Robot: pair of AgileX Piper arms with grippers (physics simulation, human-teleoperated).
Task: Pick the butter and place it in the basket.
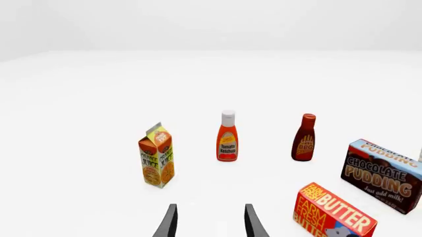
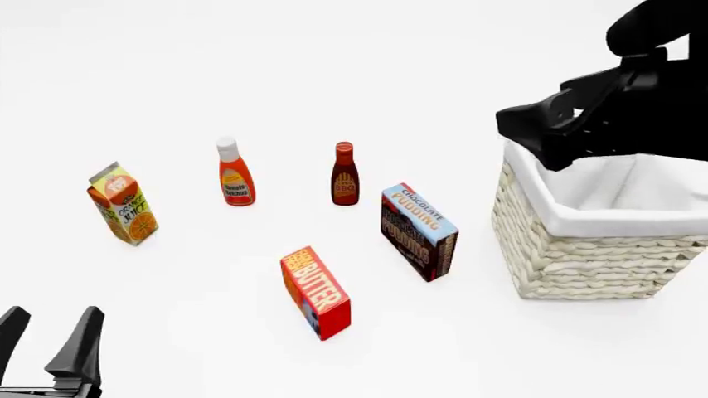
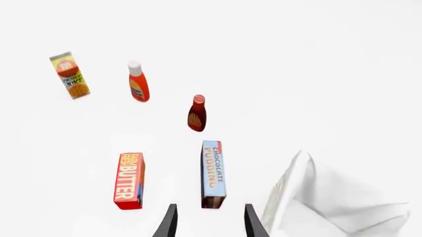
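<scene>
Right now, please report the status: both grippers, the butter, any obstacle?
Left gripper open, empty. Right gripper open, empty. Red-orange butter box standing on the table, untouched. Brown-blue chocolate pudding box between it and cream wicker basket.

Front view: right arm covers basket back rim, its gripper hidden. Left gripper cut by bottom edge. Left wrist view: butter cut at bottom, pudding box at side edge.

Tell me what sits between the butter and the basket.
In the front view, the chocolate pudding box stands between the butter and the basket, touching neither. The right wrist view also shows it between them.
</scene>
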